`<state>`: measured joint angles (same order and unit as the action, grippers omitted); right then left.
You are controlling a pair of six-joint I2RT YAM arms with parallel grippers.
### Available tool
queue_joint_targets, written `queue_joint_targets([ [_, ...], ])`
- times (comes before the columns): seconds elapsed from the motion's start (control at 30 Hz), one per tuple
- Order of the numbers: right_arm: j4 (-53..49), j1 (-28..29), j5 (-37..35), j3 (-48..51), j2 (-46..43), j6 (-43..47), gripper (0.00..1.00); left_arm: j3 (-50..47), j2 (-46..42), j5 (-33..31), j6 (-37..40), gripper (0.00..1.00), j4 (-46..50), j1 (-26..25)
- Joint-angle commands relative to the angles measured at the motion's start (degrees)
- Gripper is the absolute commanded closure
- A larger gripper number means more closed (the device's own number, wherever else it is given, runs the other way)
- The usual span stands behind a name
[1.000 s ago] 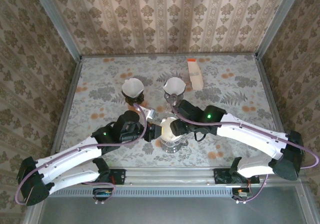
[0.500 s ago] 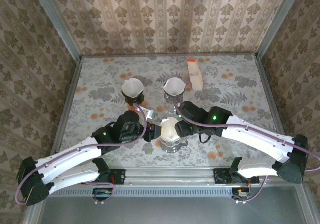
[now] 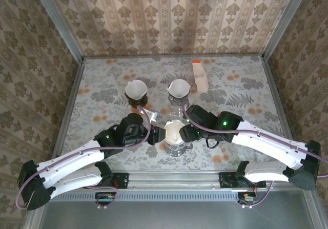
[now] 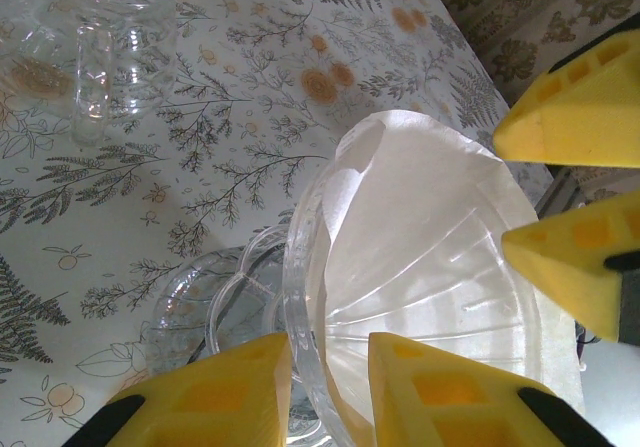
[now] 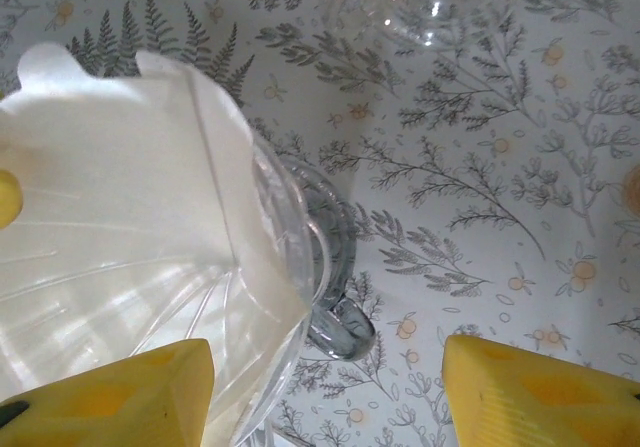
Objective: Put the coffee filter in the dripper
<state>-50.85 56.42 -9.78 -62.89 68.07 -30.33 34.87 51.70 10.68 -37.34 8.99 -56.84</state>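
The coffee filter (image 4: 430, 217) sits inside the glass dripper (image 5: 290, 237), which stands on the near part of the table (image 5: 480, 187), between the two arms. The left pincer (image 4: 330, 352) is clenched on the rim of the dripper, with one finger on each side of the wall. The right pincer (image 5: 328, 359) is released, its fingers wide apart at the handle side of the dripper.
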Motion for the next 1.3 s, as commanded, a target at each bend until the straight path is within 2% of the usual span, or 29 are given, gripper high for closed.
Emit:
queue_joint_targets([
  [0.0, 0.90, 1.04, 1.44, 1.80, -0.92, -1.12, 0.36, -0.68, 0.33, 0.31, -0.61, 0.71, -0.73, 0.45],
  [0.23, 0.67, 1.24, -1.55, -0.39, -1.88, -0.27, 0.36, -0.41, 0.30, 0.17, -0.71, 0.71, -0.51, 0.58],
  [0.57, 1.73, 1.23, -10.16, -2.99, -6.02, -0.16, 0.33, -0.34, 0.35, -0.13, -0.81, 0.67, -0.64, 0.58],
  [0.97, 2.67, 1.06, -12.87, -2.41, -7.64, -0.36, 0.32, 0.57, -1.22, -1.09, -0.69, 0.53, 0.01, 0.63],
  [1.17, 3.13, 1.06, -14.36, -2.41, -8.66, -0.35, 0.30, 1.47, -2.79, -2.47, -0.36, 0.42, 0.79, 0.59],
  [1.27, 3.41, 1.06, -15.02, -2.30, -9.16, -0.47, 0.30, 1.90, -3.97, -3.25, -0.03, 0.33, 1.26, 0.58],
])
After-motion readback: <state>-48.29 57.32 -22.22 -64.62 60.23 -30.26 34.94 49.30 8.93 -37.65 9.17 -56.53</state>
